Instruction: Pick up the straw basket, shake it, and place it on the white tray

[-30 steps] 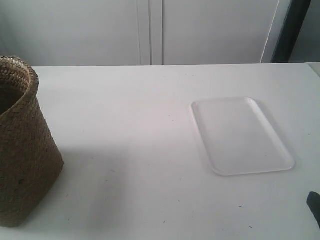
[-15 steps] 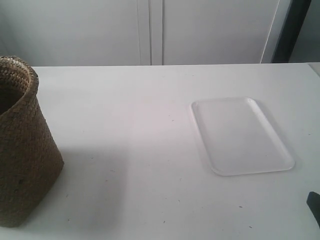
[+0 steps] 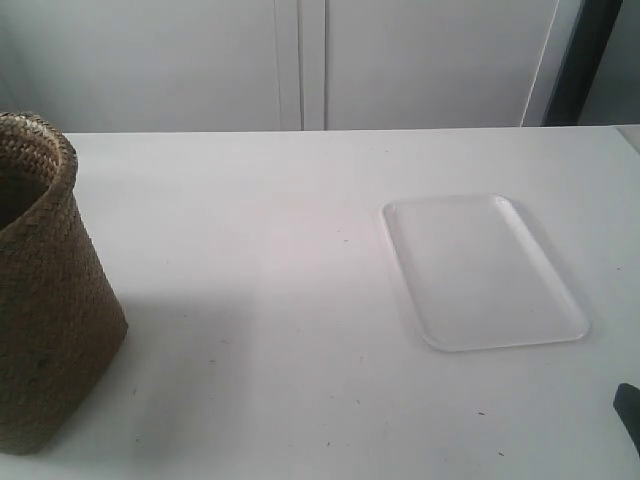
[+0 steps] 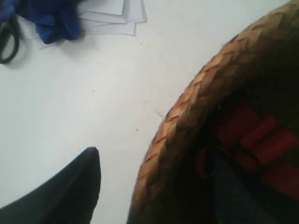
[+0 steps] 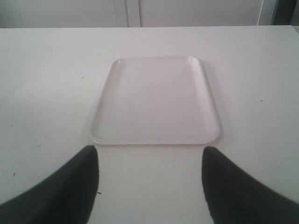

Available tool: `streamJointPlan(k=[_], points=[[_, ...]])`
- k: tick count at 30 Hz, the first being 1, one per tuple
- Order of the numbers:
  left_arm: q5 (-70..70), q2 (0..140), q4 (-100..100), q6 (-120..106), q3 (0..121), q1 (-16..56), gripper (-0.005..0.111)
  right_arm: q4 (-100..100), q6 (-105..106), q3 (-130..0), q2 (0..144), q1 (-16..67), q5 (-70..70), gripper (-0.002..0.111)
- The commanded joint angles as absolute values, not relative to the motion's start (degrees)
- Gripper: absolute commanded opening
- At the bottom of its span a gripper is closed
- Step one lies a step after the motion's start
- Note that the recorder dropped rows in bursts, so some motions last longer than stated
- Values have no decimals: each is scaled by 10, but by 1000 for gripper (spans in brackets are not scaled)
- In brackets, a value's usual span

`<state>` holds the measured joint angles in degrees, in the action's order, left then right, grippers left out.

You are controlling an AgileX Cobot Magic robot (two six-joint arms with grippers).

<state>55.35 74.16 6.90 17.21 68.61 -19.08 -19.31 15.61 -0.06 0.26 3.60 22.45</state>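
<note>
The straw basket stands upright on the white table at the exterior view's left edge, partly cut off. In the left wrist view its braided rim runs between the jaws of my left gripper. One black finger stays outside the rim with a gap to it, and the other is lost in the dark inside. Red shapes show within the basket. The white tray lies flat and bare at the right. My right gripper is open just short of the tray, holding nothing.
A blue cloth, white papers and a black cable lie on the table beyond the basket. White cabinet doors close off the back. A dark gripper tip shows at the exterior view's lower right edge.
The dark tip at the exterior view's lower right edge has stayed in place. Basket and tray have not moved.
</note>
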Motion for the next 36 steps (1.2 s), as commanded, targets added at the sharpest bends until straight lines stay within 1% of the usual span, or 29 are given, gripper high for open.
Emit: streamJointPlan(k=[1,3,5,7,12,16,20,22,28,36], points=[[521,754,12,136,665,-193,65,-195,158,0,0,34,222,60],[517,754,0,132,665,-193,58,-195,158,0,0,34,222,60],[515,754,0,133,665,-193,46,-195,158,0,0,34,222,60],[516,754,0,143,665,-193,30,-195,158,0,0,34,222,60],[515,754,0,159,665,-193,1,-173,176,0,0,34,211,60],[512,754,0,161,664,-193,0,-127,214,0,0,34,128,60],[500,754,-4,161,652,-193,0,-175,174,0,0,34,13,60],[488,754,-8,161,646,-193,0,-188,144,0,0,34,-18,60],[475,754,-8,161,637,-193,0,-192,124,0,0,34,-58,60],[475,754,-8,145,637,-193,0,-214,-47,0,0,34,-88,60]])
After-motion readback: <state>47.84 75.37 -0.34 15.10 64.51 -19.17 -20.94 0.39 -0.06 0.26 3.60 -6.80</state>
